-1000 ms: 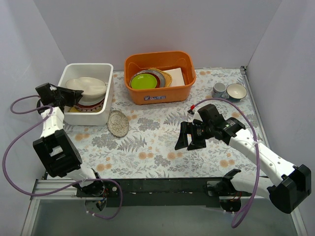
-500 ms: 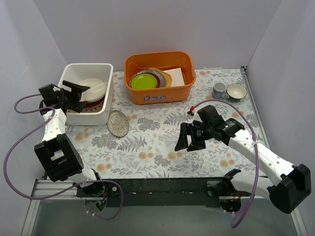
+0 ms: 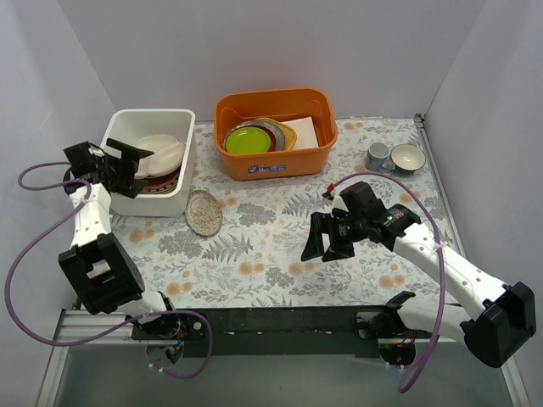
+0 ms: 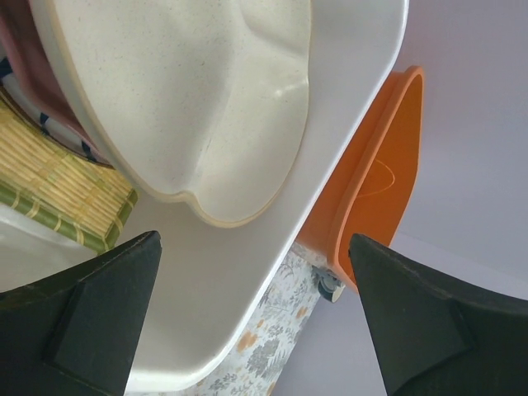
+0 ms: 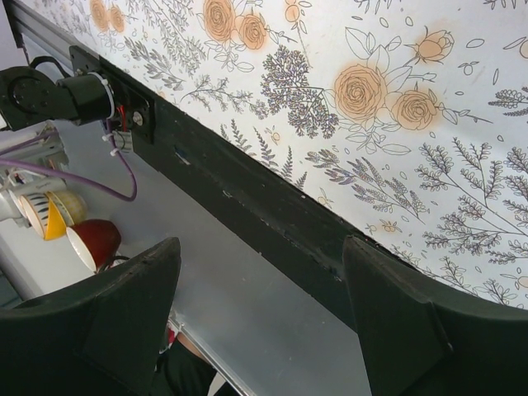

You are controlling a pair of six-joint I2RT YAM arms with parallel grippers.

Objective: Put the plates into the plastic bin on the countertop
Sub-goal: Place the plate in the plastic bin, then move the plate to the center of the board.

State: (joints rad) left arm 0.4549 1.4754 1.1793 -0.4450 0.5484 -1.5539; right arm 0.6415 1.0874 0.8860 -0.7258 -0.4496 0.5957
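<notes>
**Top view.**
- Left gripper (image 3: 138,163): I logged it at the near-left rim of the plastic bin (image 3: 149,114), fingers spread and gripping nothing.
- Cream divided plate (image 3: 161,151): in the bin, lying on top of other plates.
- Speckled oval plate (image 3: 204,212): on the countertop (image 3: 271,229), just beside the bin's near-right corner.
- Right gripper (image 3: 327,240): mid-counter, well apart from both plates, fingers parted and empty.
- Orange tub (image 3: 276,161): far centre.

**Left wrist view.** I noted both fingers wide apart. The cream plate (image 4: 190,99) sat inside the bin beyond them, untouched.

**Right wrist view.** I saw splayed fingers over the countertop's near edge, with nothing between them.

**Step, as I judged it.** The cream plate was delivered. The next move called for drawing the left arm clear and fetching the speckled plate, which lay flat and would need a grip on its rim.
</notes>
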